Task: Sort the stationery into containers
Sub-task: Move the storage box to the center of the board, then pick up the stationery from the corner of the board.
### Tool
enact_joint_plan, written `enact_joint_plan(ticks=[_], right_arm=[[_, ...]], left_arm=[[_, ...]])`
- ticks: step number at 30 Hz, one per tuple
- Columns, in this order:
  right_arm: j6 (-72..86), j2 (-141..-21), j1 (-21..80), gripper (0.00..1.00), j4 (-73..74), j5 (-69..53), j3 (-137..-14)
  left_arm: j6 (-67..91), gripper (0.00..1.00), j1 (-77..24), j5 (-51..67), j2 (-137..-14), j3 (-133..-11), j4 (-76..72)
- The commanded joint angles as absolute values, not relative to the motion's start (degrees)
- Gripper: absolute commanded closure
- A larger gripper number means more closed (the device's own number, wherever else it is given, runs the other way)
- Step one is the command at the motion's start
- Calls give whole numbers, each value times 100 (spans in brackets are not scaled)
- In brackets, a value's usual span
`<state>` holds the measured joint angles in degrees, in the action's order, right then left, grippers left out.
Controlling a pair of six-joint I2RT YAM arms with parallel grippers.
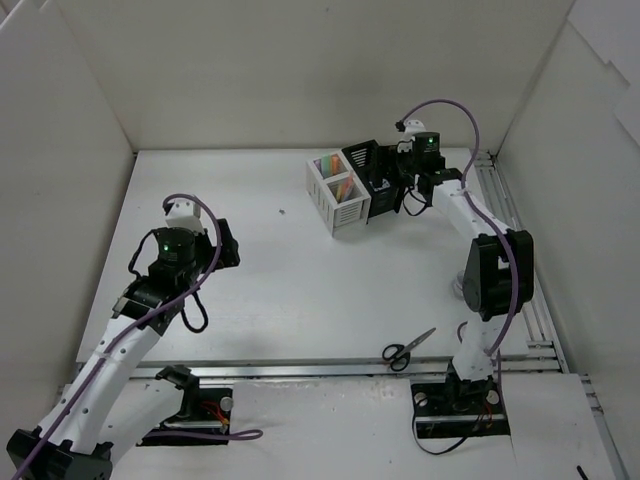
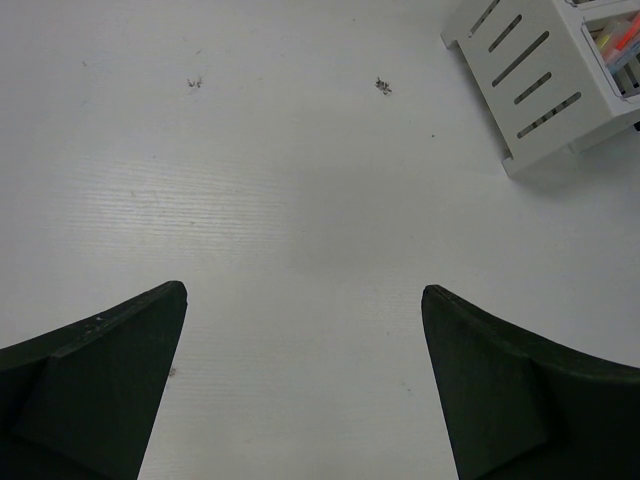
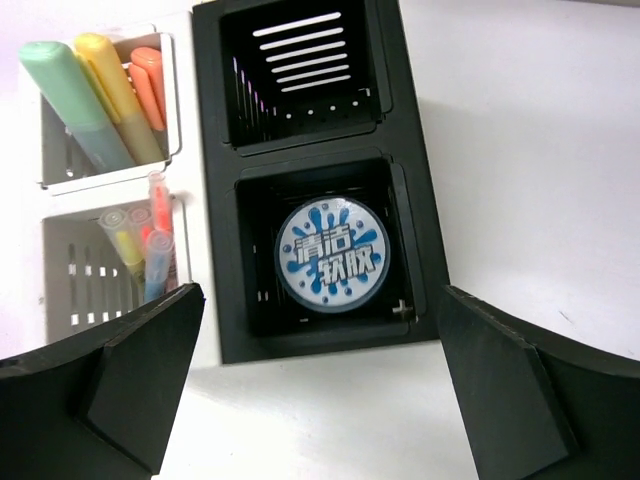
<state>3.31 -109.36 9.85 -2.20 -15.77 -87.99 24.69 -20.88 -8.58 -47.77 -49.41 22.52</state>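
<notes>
risks first. the left end effector point(image 2: 305, 290) hangs released over bare tabletop point(image 1: 300, 280), gripping nothing. if it goes for the scissors point(image 1: 408, 348) it must cross toward the right arm's base, and the two arms could foul each other. the white holder point(image 1: 350, 212) stands full of markers point(image 3: 115, 95) leaning past its rim and is joined to the black holder point(image 3: 410, 120), so a knock to either could shift both and spill the markers. the right end effector point(image 3: 320, 290) is also released, its fingers spread wide either side of the black holder's nearer compartment in the wrist view. a tilted or sideways exit could catch the rim. the scissors lie flat and thin at the tabletop's near edge, so a shallow pinch may scrape the surface or push them off.

positions next. the white holder lies far and right of the left end effector, well apart. the jar point(image 3: 332, 254) sits inside the black holder, directly below the right end effector and untouched. the scissors lie well apart from both end effectors, beside the right arm's base.
</notes>
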Motion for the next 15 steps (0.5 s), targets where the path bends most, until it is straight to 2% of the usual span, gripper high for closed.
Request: enact_joint_plan(ticks=[1, 6, 13, 15], right_arm=[[483, -9978, 976, 2, -431, -960, -8711], [1115, -9098, 616, 2, 164, -18, -7903], [2204, -7518, -165, 2, 1080, 816, -5542], [2232, -7278, -342, 2, 1334, 870, -5187]], left_arm=[[2391, 0, -2039, -818, -4702, -4984, 1951], [2251, 1, -2039, -686, -4702, -4905, 1784], [2039, 0, -1925, -449, -4913, -4922, 1626], [2004, 1, -1864, -352, -4948, -4931, 1591]])
